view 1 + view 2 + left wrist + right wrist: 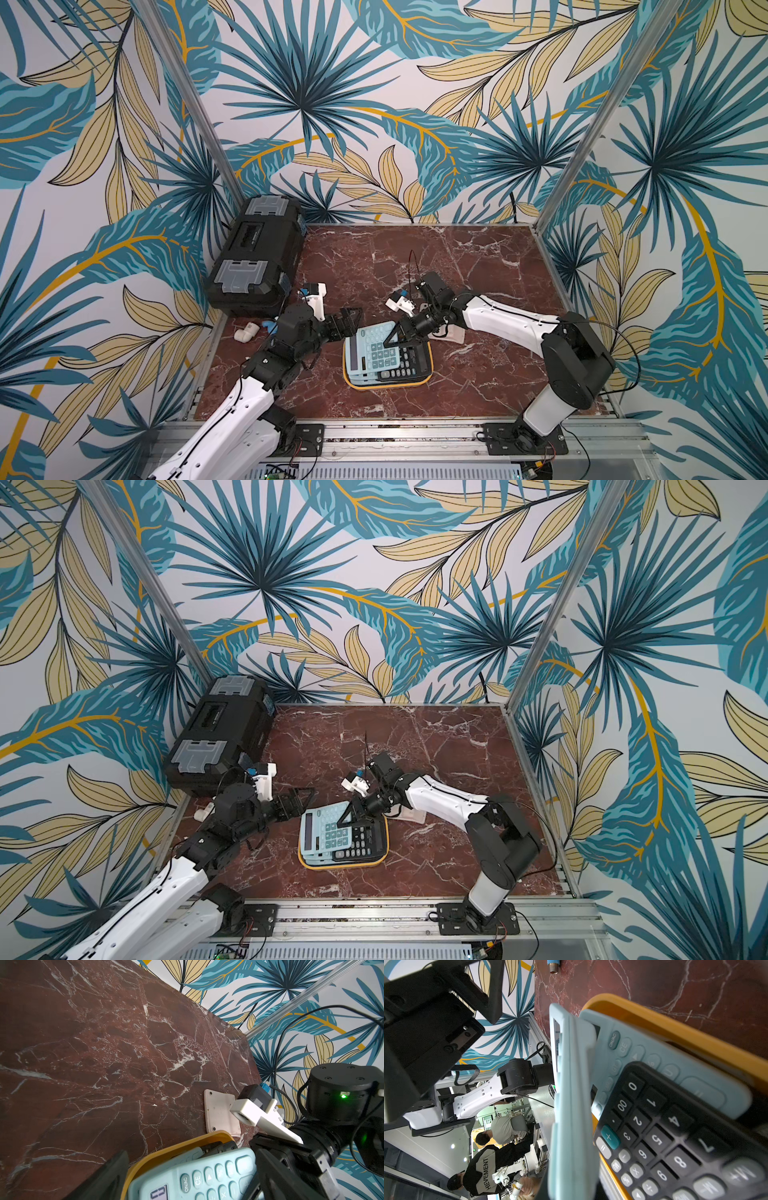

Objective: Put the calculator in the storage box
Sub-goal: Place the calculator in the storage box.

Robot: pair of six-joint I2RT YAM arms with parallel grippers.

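Note:
The storage box (pixel 386 386) (pixel 340 866) is a shallow yellow tray at the front middle of the table. In it lie a black calculator (pixel 409 361) (pixel 675 1147) and light blue ones (pixel 664 1068). My right gripper (pixel 395 334) (pixel 345 817) (pixel 571 1186) is shut on the topmost light blue calculator (pixel 374 349) (pixel 328 829) (pixel 571 1105). That calculator sits tilted over the tray's left half. My left gripper (pixel 351 321) (pixel 301 799) (pixel 187 1186) stands open at the tray's far left corner, by the calculator's (pixel 207 1178) display end, gripping nothing.
A big black toolbox (pixel 253 257) fills the far left corner. A white pipe elbow (pixel 247 332) and a blue fitting (pixel 270 326) lie in front of it. A pale pink flat case (pixel 453 332) (pixel 220 1113) lies just right of the tray, under my right arm.

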